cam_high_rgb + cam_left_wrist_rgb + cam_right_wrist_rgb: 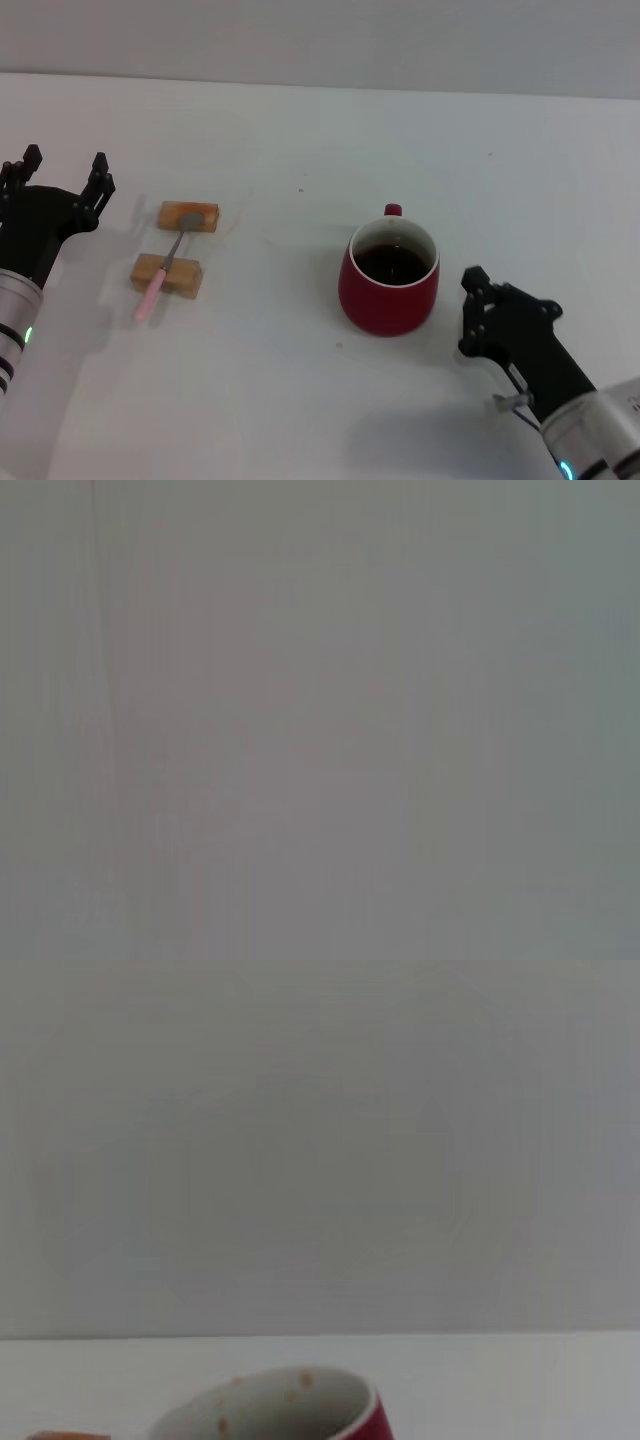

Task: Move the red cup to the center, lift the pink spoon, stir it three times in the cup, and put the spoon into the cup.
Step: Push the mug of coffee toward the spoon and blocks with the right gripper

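A: What is sitting left of the red cup (388,277)?

B: The left gripper (64,172) is hovering at the table (300,400) edge, fingers spread wide. One pink spoon (164,268) is lying across two wooden blocks (168,275), well left of the cup.

A: And room around the cup?

B: Bare table is lying open on its left. The right gripper (478,310) is sitting just beside its right; its fingers are shut.
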`<state>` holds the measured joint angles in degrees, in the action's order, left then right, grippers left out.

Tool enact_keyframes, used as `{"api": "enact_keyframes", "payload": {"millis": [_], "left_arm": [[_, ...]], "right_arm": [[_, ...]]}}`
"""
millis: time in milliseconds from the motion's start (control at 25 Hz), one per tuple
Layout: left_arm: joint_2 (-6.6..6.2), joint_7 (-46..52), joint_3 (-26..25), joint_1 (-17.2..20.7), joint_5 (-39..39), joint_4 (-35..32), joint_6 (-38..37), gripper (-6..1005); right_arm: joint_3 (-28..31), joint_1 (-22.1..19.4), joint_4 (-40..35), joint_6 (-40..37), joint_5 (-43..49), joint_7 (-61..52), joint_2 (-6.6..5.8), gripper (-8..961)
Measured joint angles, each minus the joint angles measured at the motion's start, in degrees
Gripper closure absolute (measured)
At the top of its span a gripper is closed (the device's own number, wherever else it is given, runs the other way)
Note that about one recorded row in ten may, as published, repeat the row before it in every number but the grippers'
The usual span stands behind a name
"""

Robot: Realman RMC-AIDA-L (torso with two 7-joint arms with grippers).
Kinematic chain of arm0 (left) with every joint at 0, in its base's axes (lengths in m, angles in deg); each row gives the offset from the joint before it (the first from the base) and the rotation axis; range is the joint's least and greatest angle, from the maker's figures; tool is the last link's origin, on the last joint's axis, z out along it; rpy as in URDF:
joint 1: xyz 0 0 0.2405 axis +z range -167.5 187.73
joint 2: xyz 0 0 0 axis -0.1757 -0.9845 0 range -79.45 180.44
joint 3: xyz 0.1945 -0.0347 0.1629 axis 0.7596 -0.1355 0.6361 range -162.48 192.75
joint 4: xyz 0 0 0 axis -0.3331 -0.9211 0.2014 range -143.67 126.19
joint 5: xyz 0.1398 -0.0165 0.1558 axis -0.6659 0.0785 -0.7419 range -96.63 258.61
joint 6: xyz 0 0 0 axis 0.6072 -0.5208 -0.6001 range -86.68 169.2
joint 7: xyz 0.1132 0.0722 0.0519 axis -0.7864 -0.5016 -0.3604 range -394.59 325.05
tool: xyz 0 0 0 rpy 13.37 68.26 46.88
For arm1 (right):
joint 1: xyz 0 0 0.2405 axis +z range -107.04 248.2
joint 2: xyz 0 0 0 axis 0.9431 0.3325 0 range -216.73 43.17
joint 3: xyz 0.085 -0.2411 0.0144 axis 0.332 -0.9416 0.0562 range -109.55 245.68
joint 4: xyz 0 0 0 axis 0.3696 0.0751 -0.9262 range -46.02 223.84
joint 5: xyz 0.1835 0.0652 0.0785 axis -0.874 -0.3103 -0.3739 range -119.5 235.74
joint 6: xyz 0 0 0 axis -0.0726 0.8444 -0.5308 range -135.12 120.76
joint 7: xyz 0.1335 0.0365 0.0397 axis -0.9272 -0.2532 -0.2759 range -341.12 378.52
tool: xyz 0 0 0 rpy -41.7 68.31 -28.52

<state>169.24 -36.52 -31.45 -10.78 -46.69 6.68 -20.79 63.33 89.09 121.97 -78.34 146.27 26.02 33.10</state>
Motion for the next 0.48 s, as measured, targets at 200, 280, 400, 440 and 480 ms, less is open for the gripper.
{"api": "enact_keyframes", "payload": {"millis": [200,280,400,440,480], "left_arm": [[0.00,0.00,0.00,0.00,0.12,-0.06,0.00,305],[0.00,0.00,0.00,-0.01,0.15,-0.06,0.00,306],[0.00,0.00,0.00,-0.02,0.21,-0.01,0.00,308],[0.00,0.00,0.00,-0.02,0.20,0.01,0.00,308],[0.00,0.00,0.00,-0.02,0.18,0.01,0.00,309]], "right_arm": [[-0.34,-2.50,1.28,-0.28,1.67,0.17,0.00,953],[-0.31,-2.82,1.42,0.00,2.19,0.19,0.00,953],[-0.18,-2.55,1.50,0.30,2.33,0.10,0.00,953],[-0.09,-2.41,1.50,0.33,2.33,0.03,0.00,953],[0.04,-2.19,1.49,0.36,2.34,0.01,0.00,953]]}}
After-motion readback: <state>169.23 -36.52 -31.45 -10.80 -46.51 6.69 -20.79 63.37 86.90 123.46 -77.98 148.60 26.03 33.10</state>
